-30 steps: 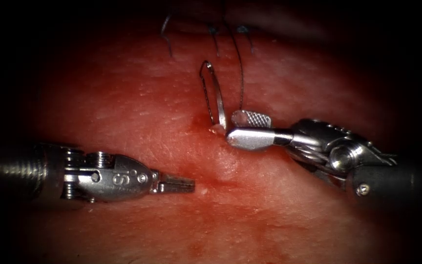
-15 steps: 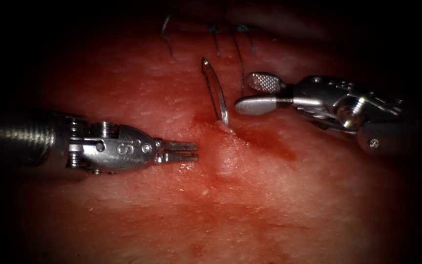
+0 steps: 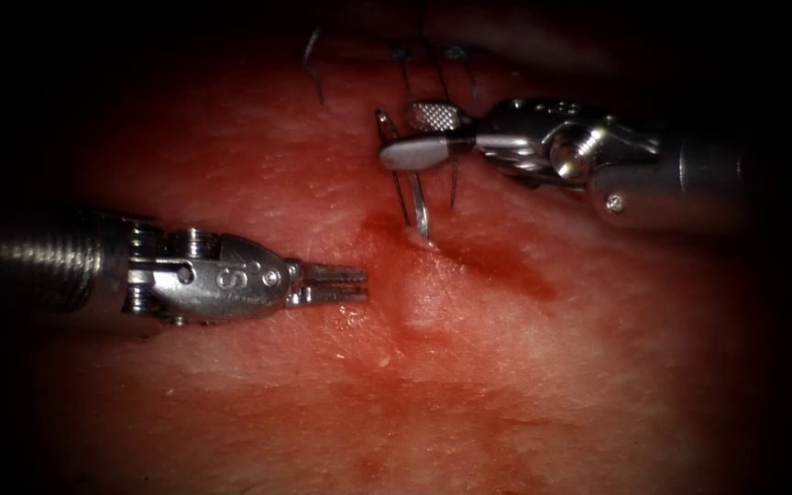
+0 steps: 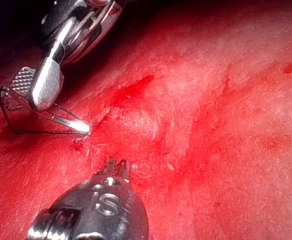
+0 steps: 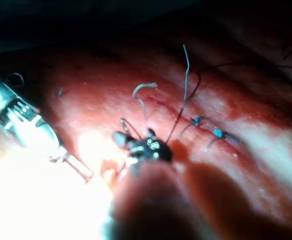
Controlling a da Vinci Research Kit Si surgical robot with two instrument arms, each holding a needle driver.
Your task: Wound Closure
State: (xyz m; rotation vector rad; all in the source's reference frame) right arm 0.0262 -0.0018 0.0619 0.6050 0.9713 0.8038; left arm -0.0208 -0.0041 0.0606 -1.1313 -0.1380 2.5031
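1. Endoscope view, against the earlier pictures: the right tool (image 3: 410, 136) had let go of the needle low near the tissue a second before, then climbed up and to the left. Its jaws now stood spread around the upper part of the needle (image 3: 403, 170), one on each side, not pressed together on it.
2. The left tool (image 3: 348, 283) had risen slightly from its place a second ago, and it had barely shifted over the last half second.
3. The curved needle had kept its stance: upright, its lower end sunk into the tissue (image 3: 469, 367) at a small raised mound, its upper end free in the air near the right tool's jaws.
4. Pose: the right tool's shaft came in from the right, nearly level, wrist bent toward the needle. The left tool lay low and level over the tissue, its tips pointing at the mound, just short of it; its jaws were slightly parted and held nothing.
5. The dark thread (image 3: 452, 179) hung down behind the right tool's jaws, just right of the needle.
6. Left wrist view: the right tool's (image 4: 28, 90) broad jaws sat spread at the needle (image 4: 61, 119), whose bright end met the tissue (image 4: 225, 125) beside a streak of red fluid (image 4: 131, 90).
7. Right wrist view: finished blue stitches (image 5: 208, 129) lay beyond the jaws.
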